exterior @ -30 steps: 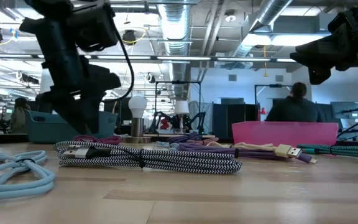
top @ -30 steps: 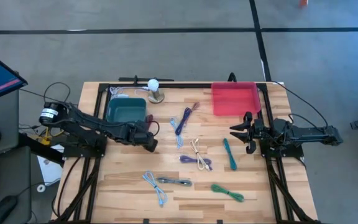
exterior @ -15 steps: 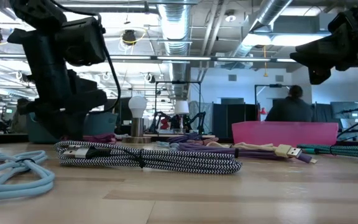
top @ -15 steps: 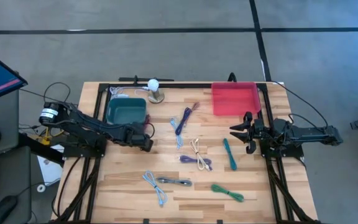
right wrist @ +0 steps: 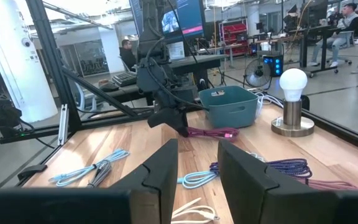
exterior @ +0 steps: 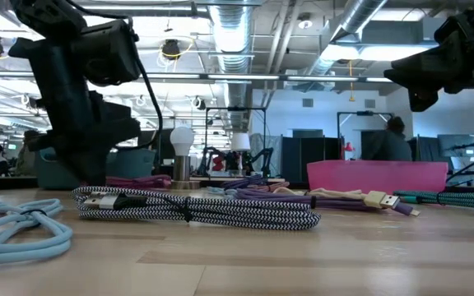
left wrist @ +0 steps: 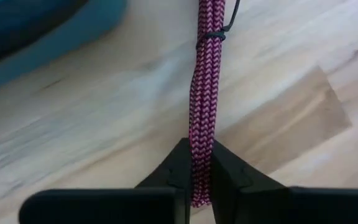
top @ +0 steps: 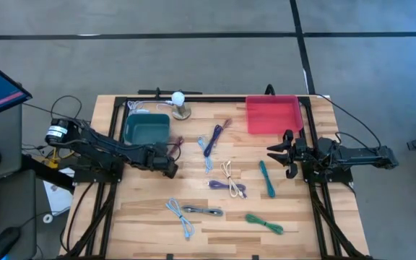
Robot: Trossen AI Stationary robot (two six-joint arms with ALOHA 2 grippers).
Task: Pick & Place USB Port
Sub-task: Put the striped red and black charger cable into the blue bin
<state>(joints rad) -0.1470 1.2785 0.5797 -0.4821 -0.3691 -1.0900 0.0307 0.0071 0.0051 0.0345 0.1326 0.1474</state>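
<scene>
A magenta braided USB cable (left wrist: 202, 93), bundled with a black tie, lies on the wood beside the teal bin (top: 146, 128). My left gripper (left wrist: 199, 183) is down at the table on the cable's near end, shut on it; the high view shows this gripper (top: 170, 166) just in front of the bin, by its right corner. In the right wrist view the cable (right wrist: 213, 132) stretches along the table from that gripper. My right gripper (top: 276, 153) waits open at the table's right side, level, touching nothing. My left gripper pinches the magenta cable bundle at its end (left wrist: 199, 158) between the two fingers. The fingers slant down from the table's left, and the bundle runs straight away from them along their line. The cable rests on the table, its tied part (left wrist: 211, 36) farther off.
A red tray (top: 273, 114) stands at the far right, a bulb lamp (top: 180, 105) next to the bin. Several other cables lie mid-table: blue-purple (top: 211, 141), cream (top: 227, 170), purple (top: 228, 186), teal (top: 266, 178), green (top: 264, 223), light blue and grey (top: 186, 211).
My left gripper has sunk toward the table and drawn slightly toward the left edge, then shut on the magenta cable's end. The cable has shifted slightly to the right.
</scene>
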